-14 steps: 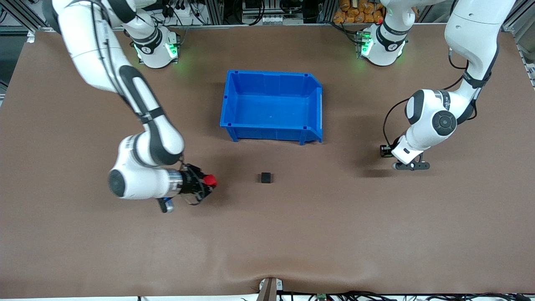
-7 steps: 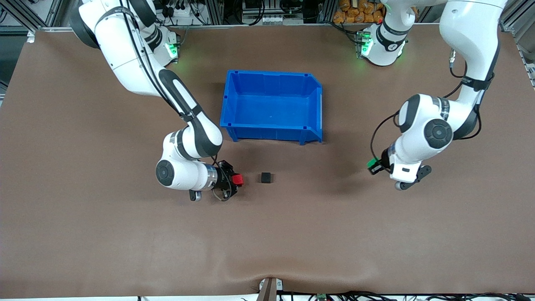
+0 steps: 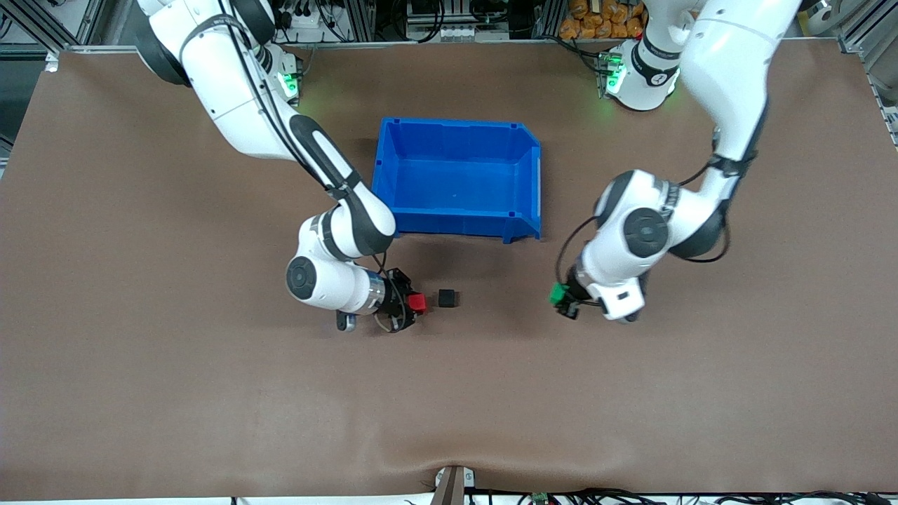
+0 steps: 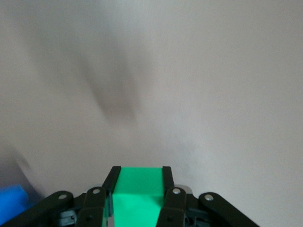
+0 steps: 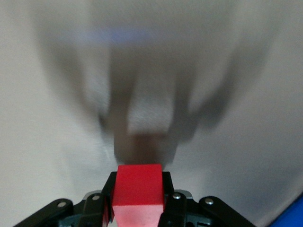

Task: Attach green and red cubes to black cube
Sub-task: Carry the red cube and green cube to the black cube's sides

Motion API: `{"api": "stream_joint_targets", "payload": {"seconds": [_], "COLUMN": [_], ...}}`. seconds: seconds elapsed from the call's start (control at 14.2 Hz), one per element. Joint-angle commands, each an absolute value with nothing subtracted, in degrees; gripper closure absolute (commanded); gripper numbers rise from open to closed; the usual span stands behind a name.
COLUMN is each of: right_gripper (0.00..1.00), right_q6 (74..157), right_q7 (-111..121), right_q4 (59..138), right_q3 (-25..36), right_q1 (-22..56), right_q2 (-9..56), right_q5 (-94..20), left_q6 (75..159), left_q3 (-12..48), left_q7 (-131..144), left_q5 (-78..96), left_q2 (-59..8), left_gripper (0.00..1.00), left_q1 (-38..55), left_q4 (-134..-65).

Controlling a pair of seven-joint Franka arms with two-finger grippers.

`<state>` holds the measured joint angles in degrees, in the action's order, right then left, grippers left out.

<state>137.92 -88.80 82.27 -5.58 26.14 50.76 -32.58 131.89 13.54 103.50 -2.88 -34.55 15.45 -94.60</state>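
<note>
The black cube (image 3: 447,298) sits on the brown table, nearer the front camera than the blue bin. My right gripper (image 3: 414,304) is shut on the red cube (image 3: 417,303), close beside the black cube on the right arm's end; the red cube shows between its fingers in the right wrist view (image 5: 139,190). My left gripper (image 3: 561,297) is shut on the green cube (image 3: 558,293), well apart from the black cube toward the left arm's end; the green cube fills its jaws in the left wrist view (image 4: 138,195).
An empty blue bin (image 3: 537,168) stands mid-table, farther from the front camera than the black cube. Both arm bases stand at the table's top edge. Bare brown table surrounds the cubes.
Both arms moved inward toward the black cube. The right gripper carried the red cube nearly up to it. The left gripper carried the green cube closer from the left arm's end.
</note>
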Motion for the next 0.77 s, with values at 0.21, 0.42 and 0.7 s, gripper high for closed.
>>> {"api": "stream_joint_targets", "payload": {"seconds": [0.21, 0.42, 0.7], "right_gripper": [0.0, 0.0, 0.0], "right_q6": [138.2, 138.2, 136.9], "right_q7": [-89.3, -89.4, -89.0], "right_q4": [81.1, 80.9, 80.7], "right_q3": [-4.8, -4.8, -4.7], "right_q1": [27.2, 26.9, 24.7], "right_q2": [52.3, 52.0, 50.2], "right_q5": [-32.9, -33.3, -32.8], "left_q6": [130.5, 130.9, 131.1], "left_q3": [12.3, 12.2, 10.0], "left_q7": [123.5, 129.6, 132.8], "left_q5": [-2.8, -2.8, -2.6], "left_q2": [-44.7, -47.8, -50.1], "left_gripper": [1.0, 1.0, 1.0], "left_q1": [21.2, 23.0, 27.4], "left_q4": [-81.6, -79.5, -78.3]}}
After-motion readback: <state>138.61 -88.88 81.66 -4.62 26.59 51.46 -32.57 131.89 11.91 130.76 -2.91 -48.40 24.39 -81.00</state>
